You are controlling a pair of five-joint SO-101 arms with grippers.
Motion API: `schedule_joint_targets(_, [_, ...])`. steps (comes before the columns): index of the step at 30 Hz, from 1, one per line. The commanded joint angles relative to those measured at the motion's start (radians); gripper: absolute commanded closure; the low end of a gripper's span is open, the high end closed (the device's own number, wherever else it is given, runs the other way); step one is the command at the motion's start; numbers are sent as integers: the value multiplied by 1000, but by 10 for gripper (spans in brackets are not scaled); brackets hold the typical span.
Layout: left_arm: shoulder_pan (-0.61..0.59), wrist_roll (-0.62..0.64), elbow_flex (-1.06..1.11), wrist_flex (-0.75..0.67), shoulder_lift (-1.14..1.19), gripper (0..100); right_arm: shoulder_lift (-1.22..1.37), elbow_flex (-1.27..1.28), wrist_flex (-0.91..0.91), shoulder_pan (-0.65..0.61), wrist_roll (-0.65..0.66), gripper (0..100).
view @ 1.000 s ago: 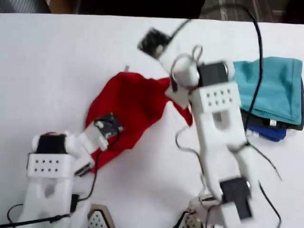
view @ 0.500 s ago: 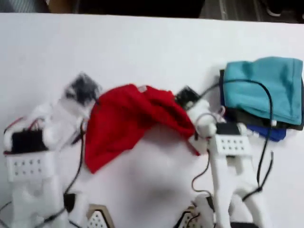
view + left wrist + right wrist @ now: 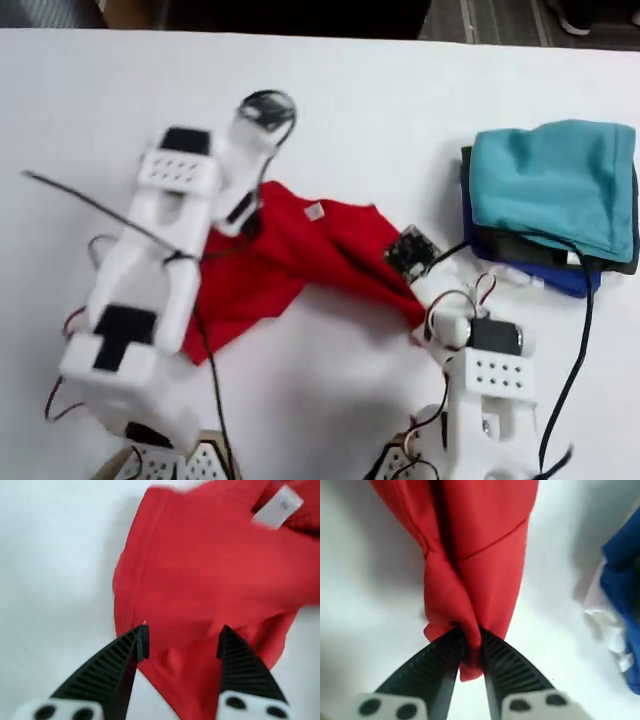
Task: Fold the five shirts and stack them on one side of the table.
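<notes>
R tool (image 3: 469, 636) pinching red shirt (image 3: 300, 250); L tool (image 3: 183, 639) spread over it.

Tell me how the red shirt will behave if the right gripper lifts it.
Probably floppy: the red shirt bunches into folds where the right gripper pinches it. Likely light, being thin cloth. Expect it to hang and trail along the table.

The white table (image 3: 400, 110) bears a crumpled red shirt (image 3: 290, 260), which stretches from under the left claw (image 3: 182, 637) across to the right claw (image 3: 469, 632). Near the right claw, on its outer side, sits a pile of folded shirts (image 3: 550, 190), teal on top and blue at the bottom.
</notes>
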Motion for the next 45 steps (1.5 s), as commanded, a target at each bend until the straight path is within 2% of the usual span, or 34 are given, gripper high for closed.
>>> schedule_joint_targets(1, [38, 11, -203, 46, 100, 755, -42, 32, -8, 12, 9, 978])
schedule_joint_targets(5, [35, 5, -274, 54, 269, 755, -45, 46, -8, 12, 9, 978])
schedule_joint_targets(9, [41, 3, -340, 133, 376, 769, -45, 46, -8, 13, 9, 978])
schedule_joint_targets(14, [29, 3, -438, 245, 371, 986, -44, 49, -41, 15, 9, 978])
schedule_joint_targets(15, [29, 3, -449, 282, 362, 963, -44, 55, -65, 16, 9, 978])
schedule_joint_targets(18, [25, 2, -441, 368, 318, 976, -36, 66, -145, 15, 2, 978])
schedule_joint_targets(20, [23, -25, -369, 373, 267, 975, -36, 64, -183, 15, 2, 978])
schedule_joint_targets(26, [23, -180, 76, 368, -12, 975, -35, 60, -202, 15, 2, 978])
schedule_joint_targets(29, [-23, -239, 303, 359, -175, 975, -35, 60, -228, 15, -2, 978])
schedule_joint_targets(33, [-115, -345, 506, 348, -390, 974, -35, 63, -272, 8, -103, 978])
schedule_joint_targets(38, [-224, -439, 568, 354, -577, 957, -35, 68, -294, 1, -173, 978])
schedule_joint_targets(42, [-282, -479, 559, 348, -641, 829, -35, 114, -298, -58, -186, 978])
schedule_joint_targets(45, [-282, -463, 498, 327, -637, 736, -35, 190, -351, -97, -224, 978])
